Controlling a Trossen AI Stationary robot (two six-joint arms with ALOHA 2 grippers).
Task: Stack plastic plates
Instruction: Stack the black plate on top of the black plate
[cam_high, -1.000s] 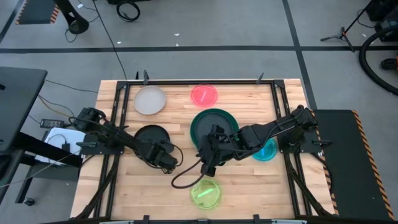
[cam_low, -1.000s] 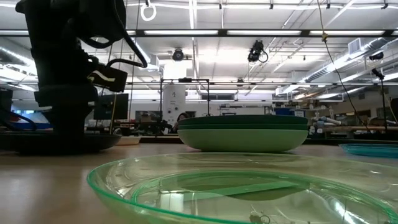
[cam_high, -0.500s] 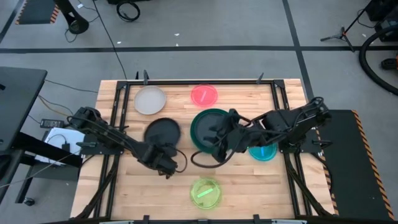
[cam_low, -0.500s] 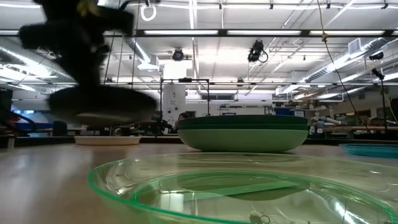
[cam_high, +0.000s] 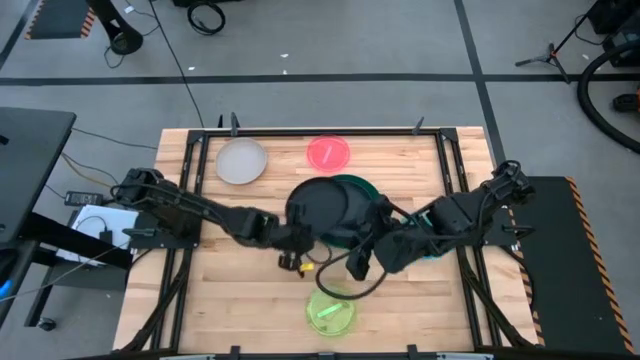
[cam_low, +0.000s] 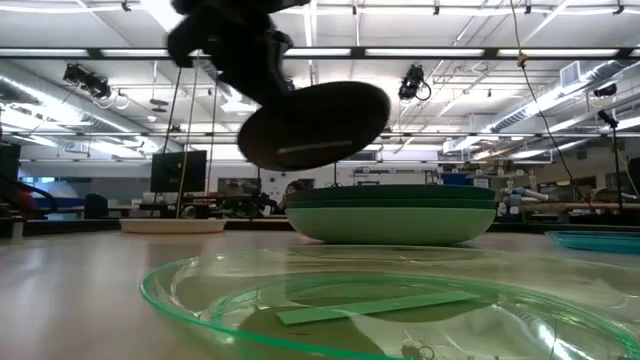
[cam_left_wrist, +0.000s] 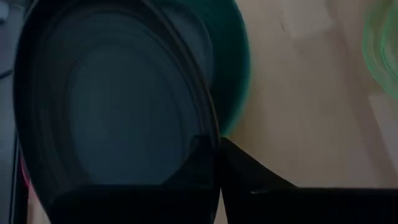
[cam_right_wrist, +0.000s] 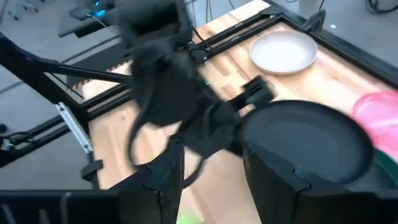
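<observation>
My left gripper (cam_high: 301, 234) is shut on a black plate (cam_high: 318, 205) and holds it over the stack of large green plates (cam_high: 358, 195). In the low view the black plate (cam_low: 315, 125) is tilted in the air above the green stack (cam_low: 390, 215). My right gripper (cam_high: 358, 265) is open and empty, just on the near side of the green stack; its own view shows it (cam_right_wrist: 214, 180) facing the black plate (cam_right_wrist: 305, 140). The yellow-green plate (cam_high: 331, 310) lies on the table near the front edge. My left gripper pinches the black plate's rim (cam_left_wrist: 208, 146) between its two fingers, on the plate's near-left side. The fingers come in from the table's left, slanting. The plate is lifted clear and tilted, above the green stack (cam_left_wrist: 233, 56).
A light grey plate (cam_high: 241, 161) and a pink plate (cam_high: 329, 152) lie at the far side of the table. A cyan plate (cam_high: 432, 243) lies at the right, partly under my right arm. The table's black frame rails (cam_high: 190, 190) run along both sides.
My left gripper has lifted the black plate off the table at the left and carried it toward the table's right, up over the green stack; the plate has tipped from level to tilted. My right gripper has risen higher, staying by the near side of the stack.
</observation>
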